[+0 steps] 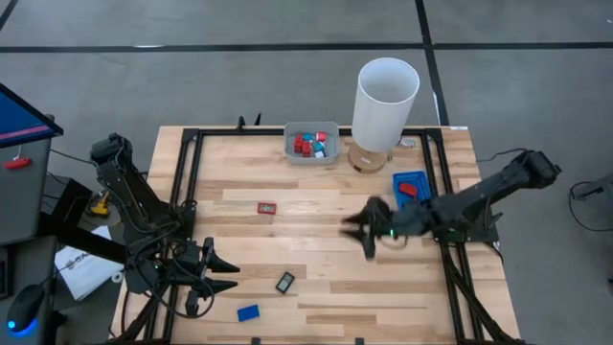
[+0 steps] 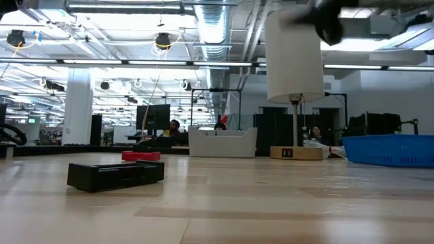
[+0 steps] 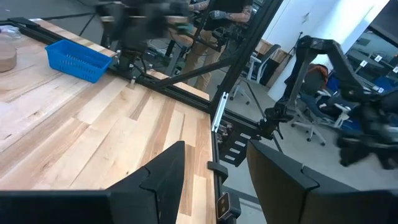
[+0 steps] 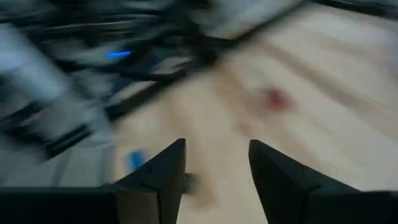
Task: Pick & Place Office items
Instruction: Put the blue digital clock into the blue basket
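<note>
A: Where are the grippers?

B: The right gripper point(image 1: 365, 230) hangs over the middle of the pale wooden table point(image 1: 316, 307), fingers parted with bare wood showing between them, holding nothing. The left gripper point(image 1: 225, 272) is raised high near the table's left front, its dark fingers point(image 3: 161, 180) also apart and empty.

A: And the containers?

B: A shallow grey rectangular tray point(image 1: 311, 144) at the far edge holds a cluster of small red, blue and white office pieces point(image 1: 310, 145). Just beside it stands a tall white cylinder on a round wooden base point(image 1: 385, 103). Near the right rail, a flat blue mesh tray point(image 1: 410, 184) has a red piece point(image 1: 408, 190) in it.

A: What lies loose?

B: A flat red framed rectangle point(image 1: 266, 207) left of centre, a flat black framed rectangle point(image 1: 284, 282) nearer the front, and a blue block point(image 1: 248, 312) close to the front edge, all well apart. Bare wood stretches between them, and a black metal frame point(image 1: 442, 192) runs along the table's sides.
</note>
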Robot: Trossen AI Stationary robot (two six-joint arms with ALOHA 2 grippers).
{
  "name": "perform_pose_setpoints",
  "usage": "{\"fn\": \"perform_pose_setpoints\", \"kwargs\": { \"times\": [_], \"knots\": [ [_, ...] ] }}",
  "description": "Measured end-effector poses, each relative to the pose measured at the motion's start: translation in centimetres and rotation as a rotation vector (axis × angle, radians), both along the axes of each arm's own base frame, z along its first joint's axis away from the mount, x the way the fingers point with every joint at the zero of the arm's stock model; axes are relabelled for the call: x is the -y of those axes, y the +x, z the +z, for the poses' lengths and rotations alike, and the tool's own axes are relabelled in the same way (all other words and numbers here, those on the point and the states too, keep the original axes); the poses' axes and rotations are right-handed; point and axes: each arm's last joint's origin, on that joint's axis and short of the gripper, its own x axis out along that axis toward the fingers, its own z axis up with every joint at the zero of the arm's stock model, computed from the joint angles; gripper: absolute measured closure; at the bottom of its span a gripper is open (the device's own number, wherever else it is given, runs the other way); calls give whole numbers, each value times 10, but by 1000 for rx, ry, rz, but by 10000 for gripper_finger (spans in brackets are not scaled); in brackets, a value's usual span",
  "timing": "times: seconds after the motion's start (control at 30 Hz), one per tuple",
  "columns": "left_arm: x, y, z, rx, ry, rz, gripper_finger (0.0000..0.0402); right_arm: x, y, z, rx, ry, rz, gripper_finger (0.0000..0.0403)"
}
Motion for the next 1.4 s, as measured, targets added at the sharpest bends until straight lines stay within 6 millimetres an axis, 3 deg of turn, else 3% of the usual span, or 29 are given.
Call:
{"fn": "perform_pose_setpoints", "kwargs": {
  "times": [0.1,0.23,0.43,0.57,0.7,0.87,1.07,1.27,1.4],
  "knots": [
    [0,0,-1,-4,8,0,227,-27,11,2,124,-49,184,243],
    [0,0,-2,-10,19,0,223,-58,34,1,163,-120,302,257],
    [-1,0,-3,-15,29,1,222,-95,95,-11,17,-219,458,280],
    [-1,0,-3,-18,36,5,219,-107,133,-24,-125,-237,565,283],
    [-2,-1,-11,-69,67,-10,211,-100,159,-37,-178,-171,648,272],
    [-1,-4,-32,-241,41,-104,202,-83,165,-32,-192,-128,645,246],
    [17,3,-73,-456,157,-218,202,-68,157,-9,-183,-115,616,211],
    [36,10,-121,-613,158,-202,201,-60,146,8,-203,-92,555,183],
    [46,15,-141,-634,153,-205,197,-60,138,16,-221,-73,538,170]
  ]
}}
